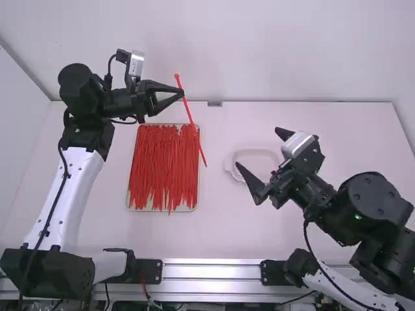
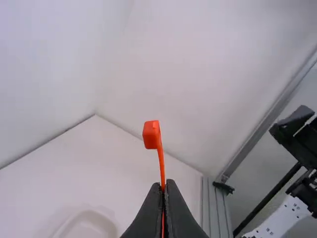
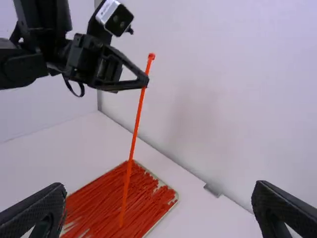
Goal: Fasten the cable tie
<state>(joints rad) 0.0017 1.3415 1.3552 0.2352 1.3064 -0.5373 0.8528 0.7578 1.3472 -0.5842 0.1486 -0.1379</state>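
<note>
My left gripper [image 1: 180,96] is raised above the far left of the table, shut on a single red cable tie [image 1: 192,126] just below its square head [image 2: 151,134]. The tie's long tail [image 3: 130,163] hangs down over a tray of red cable ties [image 1: 163,166]. The left gripper [image 3: 143,83] is also seen from across the table with the tie hanging straight. My right gripper [image 1: 267,162] hovers open at mid right, with nothing between its fingers [image 3: 37,206].
A shallow white tray lies on the table just beyond the right gripper. A small grey clip [image 1: 214,103] sits at the table's far edge. White walls close the back and left sides.
</note>
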